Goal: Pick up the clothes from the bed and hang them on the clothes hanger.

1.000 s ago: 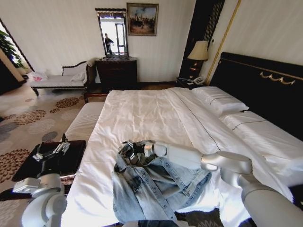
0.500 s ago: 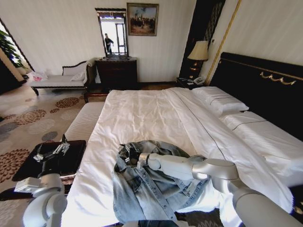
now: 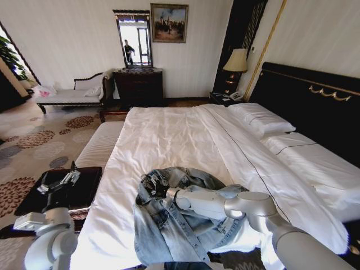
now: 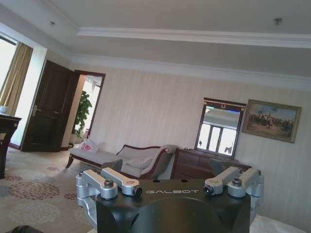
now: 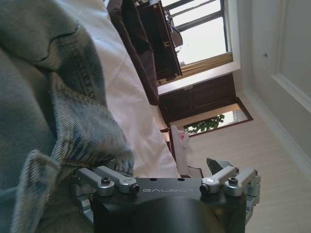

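The clothes, one light-blue denim jacket (image 3: 188,222), lie crumpled at the foot of the bed (image 3: 169,135) on the white sheet. My right arm reaches across the jacket from the lower right, and my right gripper (image 3: 153,184) sits low at the collar folds on the jacket's far left. In the right wrist view the right gripper (image 5: 160,167) stands open, with a denim fold (image 5: 73,126) bunched against one side of it. My left gripper (image 3: 59,183) is parked beside the bed at the lower left, raised and open (image 4: 167,167). The clothes hanger is out of view.
A dark low table (image 3: 79,188) stands left of the bed's foot, with a pale striped bench (image 3: 101,143) behind it. Pillows (image 3: 261,118) and a black headboard (image 3: 315,107) are at the right. A chaise (image 3: 73,93), a dresser (image 3: 139,84) and patterned carpet (image 3: 34,140) lie beyond.
My right arm has dropped lower onto the jacket and the gripper has pushed down into the collar folds. The left arm has barely shifted.
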Robot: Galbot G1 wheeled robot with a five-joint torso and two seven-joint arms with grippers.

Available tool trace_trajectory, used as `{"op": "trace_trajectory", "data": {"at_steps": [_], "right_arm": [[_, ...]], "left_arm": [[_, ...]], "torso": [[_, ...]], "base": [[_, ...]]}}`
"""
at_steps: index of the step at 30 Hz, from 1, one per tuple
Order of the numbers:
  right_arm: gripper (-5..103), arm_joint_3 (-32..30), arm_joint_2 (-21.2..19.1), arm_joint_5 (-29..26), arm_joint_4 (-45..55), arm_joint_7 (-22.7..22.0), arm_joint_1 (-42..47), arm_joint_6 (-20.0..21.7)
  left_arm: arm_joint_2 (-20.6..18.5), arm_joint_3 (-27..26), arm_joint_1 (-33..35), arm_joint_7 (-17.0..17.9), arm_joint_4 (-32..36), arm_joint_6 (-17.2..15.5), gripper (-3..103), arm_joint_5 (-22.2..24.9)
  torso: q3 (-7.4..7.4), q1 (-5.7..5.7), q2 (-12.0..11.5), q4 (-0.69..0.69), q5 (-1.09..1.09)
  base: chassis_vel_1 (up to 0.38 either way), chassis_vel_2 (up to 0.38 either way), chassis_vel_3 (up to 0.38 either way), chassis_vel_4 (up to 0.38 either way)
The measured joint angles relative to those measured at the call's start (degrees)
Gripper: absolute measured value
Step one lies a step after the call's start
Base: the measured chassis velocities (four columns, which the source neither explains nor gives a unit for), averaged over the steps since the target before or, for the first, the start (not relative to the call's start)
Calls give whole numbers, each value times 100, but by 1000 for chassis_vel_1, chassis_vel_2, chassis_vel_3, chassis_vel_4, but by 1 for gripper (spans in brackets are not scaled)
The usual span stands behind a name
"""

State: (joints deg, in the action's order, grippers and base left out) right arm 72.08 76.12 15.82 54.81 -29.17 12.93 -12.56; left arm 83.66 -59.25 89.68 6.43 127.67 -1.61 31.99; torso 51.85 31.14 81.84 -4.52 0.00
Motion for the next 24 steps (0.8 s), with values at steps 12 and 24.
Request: {"op": "trace_trajectory", "data": {"at_steps": [12, 24], "right_arm": [[100, 13, 268, 378, -882, 23, -25, -351], [100, -223, -23, 342, -790, -3, -226, -456]], "left_arm": [[-35, -29, -9, -7, -38, 22, 100, 62], [-52, -65, 13, -7, 1, 22, 100, 110]], "torso": [[0, 0, 0, 1, 0], [0, 1, 0, 0, 0]], "base": [[0, 0, 0, 0], [0, 0, 0, 0]]}}
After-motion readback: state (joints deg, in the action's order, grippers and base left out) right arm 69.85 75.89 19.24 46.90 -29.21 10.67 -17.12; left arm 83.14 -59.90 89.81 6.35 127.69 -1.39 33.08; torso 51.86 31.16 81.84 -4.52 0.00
